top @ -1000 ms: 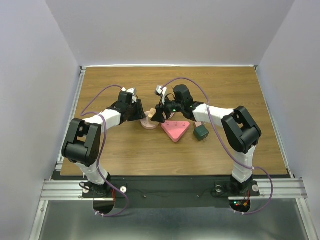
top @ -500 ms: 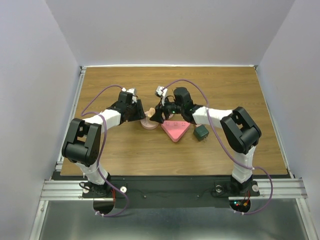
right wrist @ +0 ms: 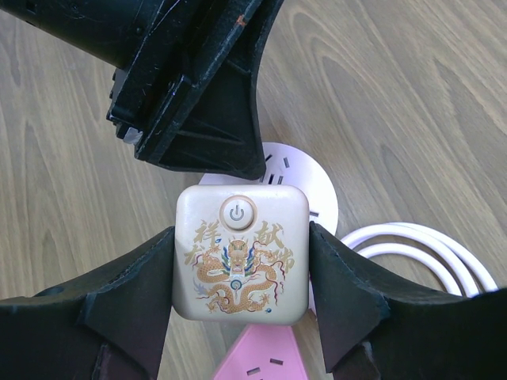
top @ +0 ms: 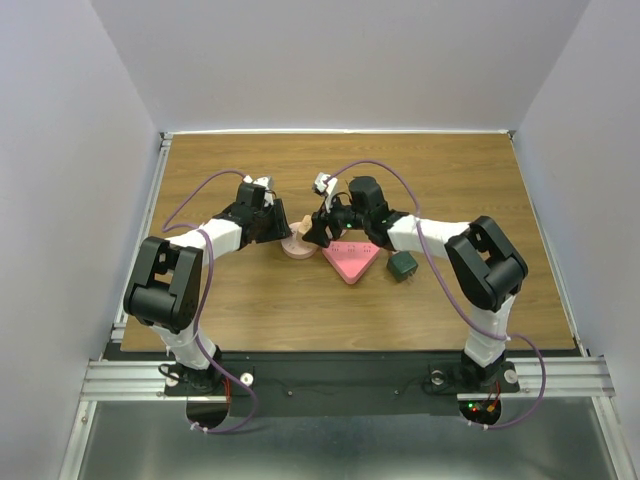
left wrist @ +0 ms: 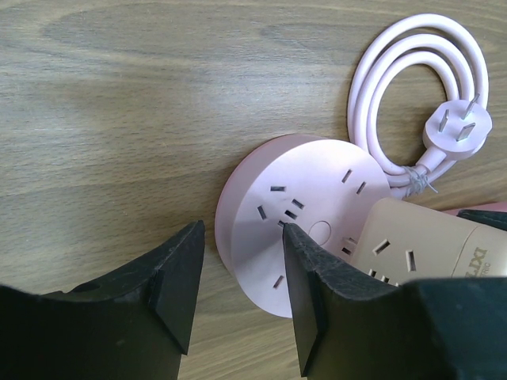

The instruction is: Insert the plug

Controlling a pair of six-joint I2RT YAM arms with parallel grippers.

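Observation:
The plug [right wrist: 240, 261] is a beige cube with a power button and a gold dragon on top. My right gripper [right wrist: 240, 265] is shut on its two sides. It hangs over the back right part of the round pink socket [left wrist: 301, 198], and its prongs are hidden. In the top view the right gripper [top: 318, 230] and the left gripper [top: 280, 225] meet over the round socket [top: 296, 245]. My left gripper [left wrist: 242, 245] is open. It straddles the socket's rim, with one finger over the wood and the other over the socket's face.
A pink triangular power strip [top: 350, 262] lies just right of the round socket, and a dark green adapter [top: 403, 265] lies further right. The socket's white cord [left wrist: 412, 87] is coiled to the right of it, ending in a three-pin plug [left wrist: 459, 127]. The wooden table [top: 450, 180] has raised side rails.
My right gripper has shifted slightly over the round socket with the plug in it. The left gripper stays in place at the socket's rim.

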